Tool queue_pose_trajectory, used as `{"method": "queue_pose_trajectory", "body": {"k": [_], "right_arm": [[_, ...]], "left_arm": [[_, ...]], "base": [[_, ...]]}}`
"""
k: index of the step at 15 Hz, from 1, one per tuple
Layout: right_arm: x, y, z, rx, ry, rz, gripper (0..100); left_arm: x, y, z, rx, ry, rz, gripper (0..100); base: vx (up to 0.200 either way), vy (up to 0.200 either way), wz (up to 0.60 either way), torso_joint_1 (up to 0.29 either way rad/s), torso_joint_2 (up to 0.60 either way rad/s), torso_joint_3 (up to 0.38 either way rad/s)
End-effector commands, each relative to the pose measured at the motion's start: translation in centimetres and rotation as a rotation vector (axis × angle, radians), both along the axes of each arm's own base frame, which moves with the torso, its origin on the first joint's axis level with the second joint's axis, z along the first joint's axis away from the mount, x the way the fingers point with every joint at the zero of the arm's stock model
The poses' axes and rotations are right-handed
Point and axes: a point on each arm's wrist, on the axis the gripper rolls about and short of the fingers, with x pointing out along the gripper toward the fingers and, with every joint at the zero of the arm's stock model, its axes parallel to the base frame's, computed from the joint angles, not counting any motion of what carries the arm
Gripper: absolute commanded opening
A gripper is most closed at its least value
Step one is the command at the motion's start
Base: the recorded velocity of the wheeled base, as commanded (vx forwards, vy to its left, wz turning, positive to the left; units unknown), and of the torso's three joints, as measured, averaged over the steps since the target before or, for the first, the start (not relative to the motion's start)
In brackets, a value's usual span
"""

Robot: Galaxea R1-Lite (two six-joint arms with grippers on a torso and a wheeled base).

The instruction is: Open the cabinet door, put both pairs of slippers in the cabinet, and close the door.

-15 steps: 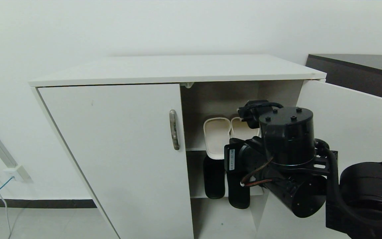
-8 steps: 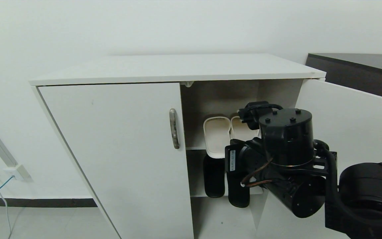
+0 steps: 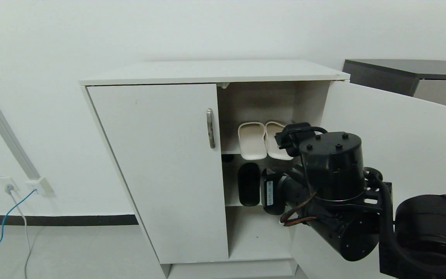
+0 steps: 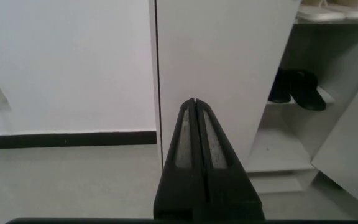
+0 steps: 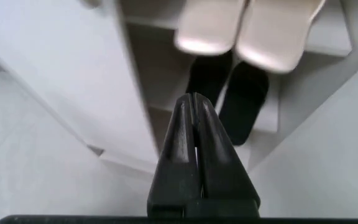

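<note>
The right gripper (image 5: 194,99) has its two fingers pressed together and holds nothing; it points toward the open half of the cabinet (image 3: 215,71). The left gripper (image 4: 195,102) is pressed together too, also with nothing in it, and faces the closed left door (image 3: 161,166).

In the head view, the beige slippers (image 3: 263,141) lie on the upper shelf at about 10 o'clock from the right wrist. The black slippers (image 3: 249,184) lie on the shelf below, at about 9 o'clock. Both pairs are inside, so I judge that only the closing of the right door (image 3: 393,147) is left. This door stands wide open at 3 o'clock of the opening.

The danger is that the right arm is between the door and the opening, so a swinging door could strike it. Also, the heels of both pairs seem to pass over the shelf edges, so the door may catch them and not shut fully.
</note>
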Motion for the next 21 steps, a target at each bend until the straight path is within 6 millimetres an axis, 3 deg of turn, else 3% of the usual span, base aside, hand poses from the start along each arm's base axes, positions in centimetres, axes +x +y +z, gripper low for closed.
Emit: {"method": "queue_pose_trajectory", "body": {"k": [1, 5, 7, 21], "right_arm": [[0.1, 0.1, -0.2, -0.002, 0.003, -0.002, 0], [0.6, 0.1, -1.2, -0.027, 0.023, -0.010, 0], [0.9, -0.1, -2.0, -0.049, 0.037, -0.004, 0], [0.7, -0.3, -2.7, -0.090, 0.031, 0.005, 0]], "left_arm": [[0.0, 0.0, 0.0, -0.001, 0.003, 0.003, 0], [0.0, 0.0, 0.0, -0.001, 0.003, 0.003, 0], [0.0, 0.0, 0.0, -0.001, 0.001, 0.005, 0], [0.0, 0.0, 0.0, -0.001, 0.001, 0.005, 0]], "base": [[-0.200, 0.000, 0.00, 0.007, 0.00, 0.007], [-0.200, 0.000, 0.00, 0.008, 0.00, 0.004], [0.000, 0.000, 0.00, 0.000, 0.00, 0.000], [0.000, 0.000, 0.00, 0.000, 0.00, 0.000]]}}
